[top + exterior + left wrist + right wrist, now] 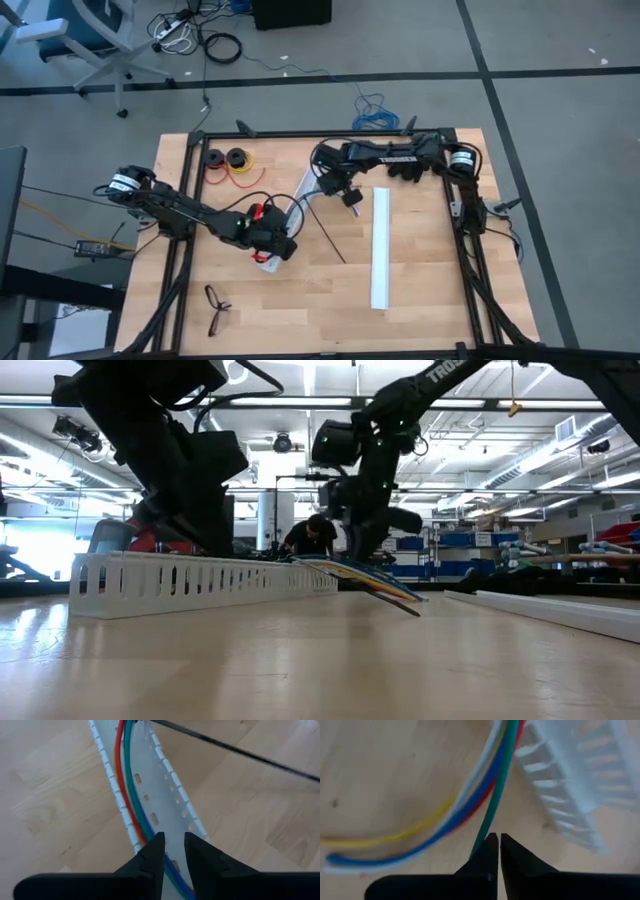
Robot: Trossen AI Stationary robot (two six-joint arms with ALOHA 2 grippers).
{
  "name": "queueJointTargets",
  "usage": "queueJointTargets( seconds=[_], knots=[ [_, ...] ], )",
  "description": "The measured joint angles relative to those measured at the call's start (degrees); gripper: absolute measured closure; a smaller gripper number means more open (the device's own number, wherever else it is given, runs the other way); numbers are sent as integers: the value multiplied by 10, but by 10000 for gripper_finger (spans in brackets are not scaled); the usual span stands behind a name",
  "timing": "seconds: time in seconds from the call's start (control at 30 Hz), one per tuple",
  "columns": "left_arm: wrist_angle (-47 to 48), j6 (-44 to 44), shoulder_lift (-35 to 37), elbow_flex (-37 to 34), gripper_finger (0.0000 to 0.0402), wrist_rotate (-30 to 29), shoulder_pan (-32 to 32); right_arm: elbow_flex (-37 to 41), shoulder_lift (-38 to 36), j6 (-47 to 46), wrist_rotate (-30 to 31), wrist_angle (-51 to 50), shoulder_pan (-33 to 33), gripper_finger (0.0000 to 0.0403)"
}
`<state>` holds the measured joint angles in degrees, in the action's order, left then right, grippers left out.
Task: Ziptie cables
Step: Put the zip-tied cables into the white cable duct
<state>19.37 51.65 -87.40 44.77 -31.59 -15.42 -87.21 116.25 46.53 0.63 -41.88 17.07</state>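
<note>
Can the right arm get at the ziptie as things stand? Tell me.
Probably yes. The ziptie lies bare on the table just beside the right gripper, nothing between them; but its fingers are shut at the cables, so it must first open.

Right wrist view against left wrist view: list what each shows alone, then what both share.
Right wrist only: the right claw shut beside a green wire of the cables, plus yellow and white wires curving over the table. Left wrist only: the ziptie lying on the wood, and the left claw partly open over the wires inside the white slotted rail. Both: rail, blue, green and red wires.
</note>
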Motion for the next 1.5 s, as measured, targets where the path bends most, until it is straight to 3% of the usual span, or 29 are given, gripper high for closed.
queueJointTargets(
  seconds=[0.27, 0.47, 0.83, 1.07, 1.4, 1.5],
  knots=[
    [23, -32, 41, 0, 319, -19, -6, 1, -25, -115, 25, -31, -16, 402],
    [26, -34, 74, -8, 319, -44, -28, 10, -89, -194, 19, -65, 4, 402],
    [42, 89, 68, -11, 319, -14, -40, 76, -188, -303, 12, -81, 10, 403],
    [15, 100, 68, -12, 319, -3, -40, 138, -226, -342, 11, -81, 2, 403],
    [-104, -44, 68, -12, 318, -9, -40, 279, -305, -427, 11, -34, -34, 403],
    [-114, -24, 68, -11, 316, -8, -38, 327, -337, -452, 12, 6, -51, 403]
  ],
)
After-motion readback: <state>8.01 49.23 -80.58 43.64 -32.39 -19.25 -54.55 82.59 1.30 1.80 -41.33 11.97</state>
